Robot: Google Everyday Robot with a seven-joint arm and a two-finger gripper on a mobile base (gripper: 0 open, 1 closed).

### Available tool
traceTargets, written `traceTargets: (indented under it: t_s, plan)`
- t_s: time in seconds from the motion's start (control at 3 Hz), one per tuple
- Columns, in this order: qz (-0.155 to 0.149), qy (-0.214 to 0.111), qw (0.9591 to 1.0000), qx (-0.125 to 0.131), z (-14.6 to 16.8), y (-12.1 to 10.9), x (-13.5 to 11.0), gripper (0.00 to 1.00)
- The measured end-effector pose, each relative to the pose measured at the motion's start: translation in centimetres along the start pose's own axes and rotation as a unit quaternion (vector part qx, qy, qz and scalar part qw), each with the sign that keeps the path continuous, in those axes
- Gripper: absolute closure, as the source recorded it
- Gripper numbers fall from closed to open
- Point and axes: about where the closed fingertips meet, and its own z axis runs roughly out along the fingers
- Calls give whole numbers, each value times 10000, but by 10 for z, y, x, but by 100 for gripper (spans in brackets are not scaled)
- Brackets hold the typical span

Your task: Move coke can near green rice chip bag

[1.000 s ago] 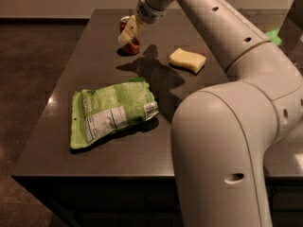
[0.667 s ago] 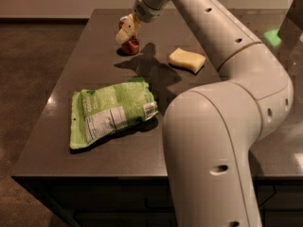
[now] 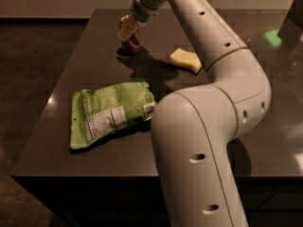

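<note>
The coke can (image 3: 130, 45) is a small red can standing far back on the dark table (image 3: 94, 60), mostly covered by my gripper (image 3: 128, 32), which reaches down onto it from above. The green rice chip bag (image 3: 111, 111) lies flat and crinkled near the table's front left, label up, well in front of the can. My white arm (image 3: 208, 103) arches from the lower right across the table to the can.
A pale yellow sponge (image 3: 185, 59) lies to the right of the can, beside the arm. The table's left and front edges are near the bag. A green glow (image 3: 273, 36) shows at the far right.
The arm has shifted and swung further over the table. The gripper stays at the can, and the can and bag have not visibly moved.
</note>
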Motion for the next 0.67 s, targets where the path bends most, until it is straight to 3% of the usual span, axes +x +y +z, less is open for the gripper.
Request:
traceTargets:
  t_s: [0.33, 0.67]
  plan:
    - [-110, -39, 9996, -264, -6, 11, -5, 60]
    - [-262, -112, 9975, -644, -24, 28, -6, 91]
